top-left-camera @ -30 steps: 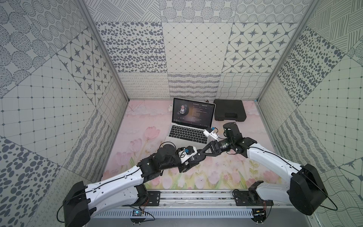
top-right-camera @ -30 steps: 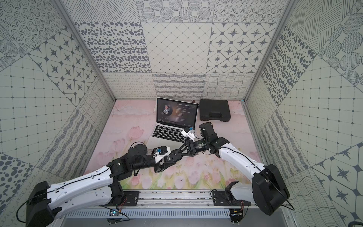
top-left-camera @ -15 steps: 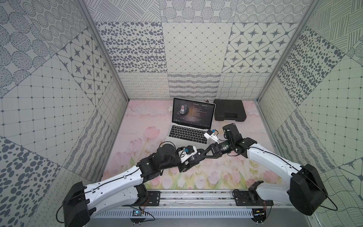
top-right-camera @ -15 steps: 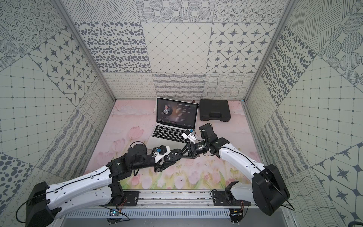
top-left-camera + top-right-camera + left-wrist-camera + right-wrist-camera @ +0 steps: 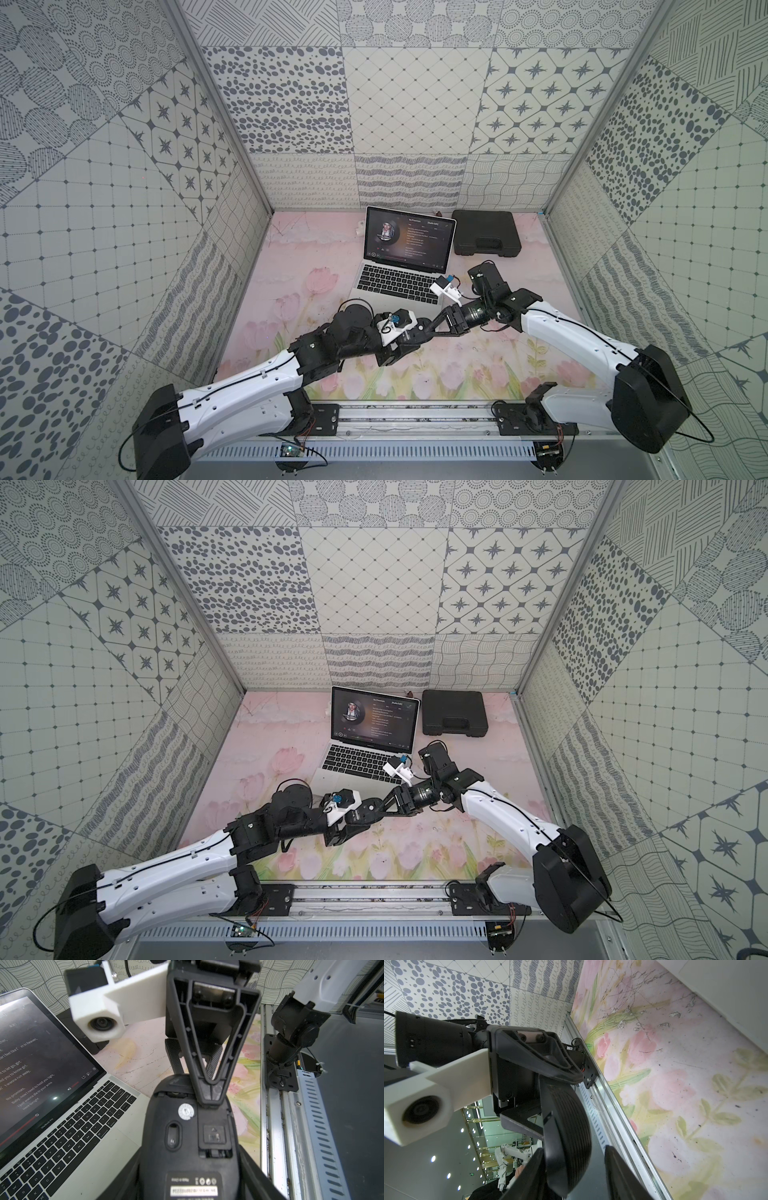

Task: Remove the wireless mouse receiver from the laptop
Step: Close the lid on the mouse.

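Nearest us, above the flowered table [image 5: 291, 266] and clear of it, the two arms meet tip to tip. The left gripper [image 5: 560, 1106] is clamped across the width of the black mouse [image 5: 187, 1147] and carries it belly up, so the label, sensor window and small hatch on its underside show in the left wrist view. We judge it is held this way to offer that underside and the free end to the other arm. The mouse's long axis runs along the line from one gripper to the other, free end toward the right arm. The right gripper [image 5: 210, 1098] straddles that end through its thickness and is partly open. One finger lies on the flat underside, while the right wrist view shows a gap between the other finger and the curved back, so we see nothing gripped. Beyond them the laptop [image 5: 399, 286] stands open on the table, screen facing the robot. Its long edge runs across the table, a little skewed, and its front right corner is just behind the meeting grippers. The receiver we cannot find. It is too small for the top views, where the right arm's camera mount [image 5: 445, 287] covers part of the laptop's right edge, and we make out no stub in either wrist view. So we can tell neither its place nor which way it points. Farthest back, a black case [image 5: 486, 237] lies beside the screen.
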